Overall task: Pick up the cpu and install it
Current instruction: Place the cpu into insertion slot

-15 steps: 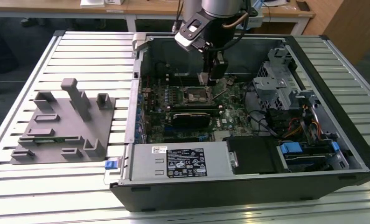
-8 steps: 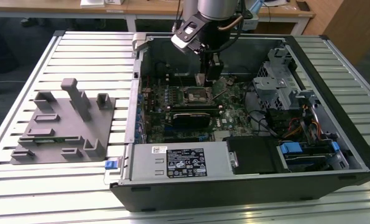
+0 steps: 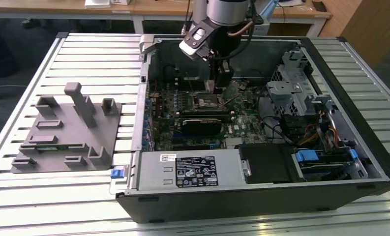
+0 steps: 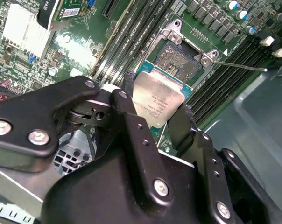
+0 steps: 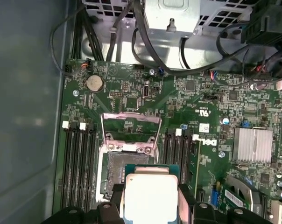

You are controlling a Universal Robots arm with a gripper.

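The pincer (image 5: pixel 150 205) is pinching the cpu (image 4: pixel 156 99) near the open socket (image 4: pixel 179 59), so it should hold it flat and lined up

In the exterior view, a counter (image 3: pixel 83 49) of pale ribbed metal slats spreads across the foreground. Behind it stand light wooden desks (image 3: pixel 162 9) on white legs. A wooden panel (image 3: pixel 372 24) rises at the exterior view's right, and dark floor (image 3: pixel 24 59) lies beside the counter.
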